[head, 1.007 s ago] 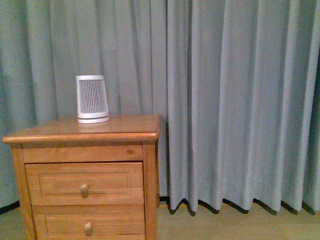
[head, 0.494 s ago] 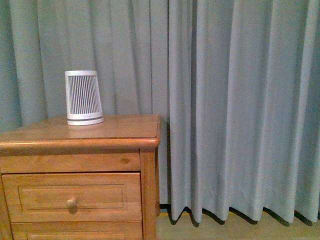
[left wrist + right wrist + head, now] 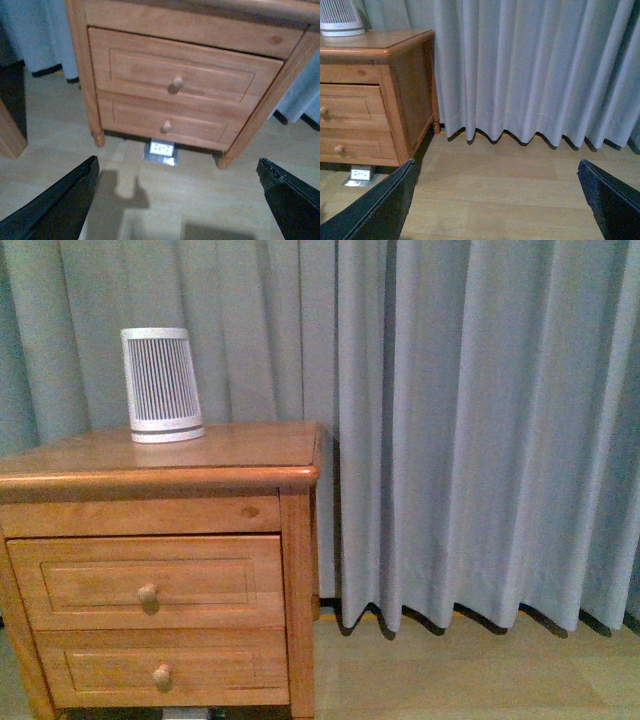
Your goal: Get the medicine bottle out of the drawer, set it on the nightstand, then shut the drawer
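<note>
aligning the wide-open, empty left gripper (image 3: 176,162) with the round wooden knob (image 3: 177,82) of the shut honey-brown upper drawer (image 3: 140,62), we should pull straight; small white medicine bottle unseen, right gripper (image 3: 496,162) equally open, empty.

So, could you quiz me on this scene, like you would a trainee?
1. True or false: the upper drawer is pulled open.
2. What stands on the nightstand? A) a lamp B) a ribbed device C) a book
3. Fill in: the left gripper and the right gripper are both ___ and hold nothing.
Key: 1 false, it is shut; 2 B; 3 open.
</note>
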`<state>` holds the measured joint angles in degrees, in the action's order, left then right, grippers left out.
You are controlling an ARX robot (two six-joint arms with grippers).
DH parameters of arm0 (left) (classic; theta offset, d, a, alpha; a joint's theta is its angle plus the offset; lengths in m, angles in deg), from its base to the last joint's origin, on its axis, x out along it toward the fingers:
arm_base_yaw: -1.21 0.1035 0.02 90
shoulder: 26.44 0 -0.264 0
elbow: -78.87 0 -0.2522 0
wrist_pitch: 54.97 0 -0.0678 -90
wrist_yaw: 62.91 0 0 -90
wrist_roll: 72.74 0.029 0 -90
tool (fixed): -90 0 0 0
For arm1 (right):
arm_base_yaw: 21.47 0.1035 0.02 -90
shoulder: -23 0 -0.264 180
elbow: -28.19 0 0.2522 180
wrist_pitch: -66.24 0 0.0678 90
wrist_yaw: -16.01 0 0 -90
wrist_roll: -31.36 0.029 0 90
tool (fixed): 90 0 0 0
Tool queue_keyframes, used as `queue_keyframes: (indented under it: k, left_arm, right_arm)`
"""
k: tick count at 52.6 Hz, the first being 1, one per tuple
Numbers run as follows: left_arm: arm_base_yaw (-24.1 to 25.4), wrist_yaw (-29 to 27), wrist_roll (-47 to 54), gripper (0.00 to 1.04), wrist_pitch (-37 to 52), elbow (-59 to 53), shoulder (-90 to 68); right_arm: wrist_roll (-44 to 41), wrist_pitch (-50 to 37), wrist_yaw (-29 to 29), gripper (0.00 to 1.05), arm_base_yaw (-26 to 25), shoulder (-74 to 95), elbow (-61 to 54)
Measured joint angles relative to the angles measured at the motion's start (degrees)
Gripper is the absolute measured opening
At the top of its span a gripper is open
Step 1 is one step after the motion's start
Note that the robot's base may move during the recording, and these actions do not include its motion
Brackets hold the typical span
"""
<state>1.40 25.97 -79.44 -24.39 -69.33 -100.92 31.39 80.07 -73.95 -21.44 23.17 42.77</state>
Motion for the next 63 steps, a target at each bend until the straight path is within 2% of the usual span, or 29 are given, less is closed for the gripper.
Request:
queue_keyframes:
  k: [4,17,30,43,63]
  left_arm:
    - [-1.2,-0.85,-0.04,0.98,3.96,5.9,-9.92]
    - [-5.79,0.13,-0.13,0.98,7.76,29.16,-38.62]
    - [-5.68,2.82,1.75,0.98,7.65,50.42,-59.8]
    - [-3.74,2.54,6.54,0.98,5.6,63.95,-70.2]
    - [-1.99,1.36,9.27,0.98,2.56,72.32,-74.55]
  right_arm:
    - [0.0,0.0,0.0,0.98,0.0,0.0,0.0]
    - [0.0,0.0,0.0,0.98,0.0,0.0,0.0]
    - [0.0,0.0,0.0,0.98,0.0,0.0,0.0]
    - [0.0,0.0,0.0,0.98,0.0,0.0,0.0]
    - [0.0,0.0,0.0,0.98,0.0,0.0,0.0]
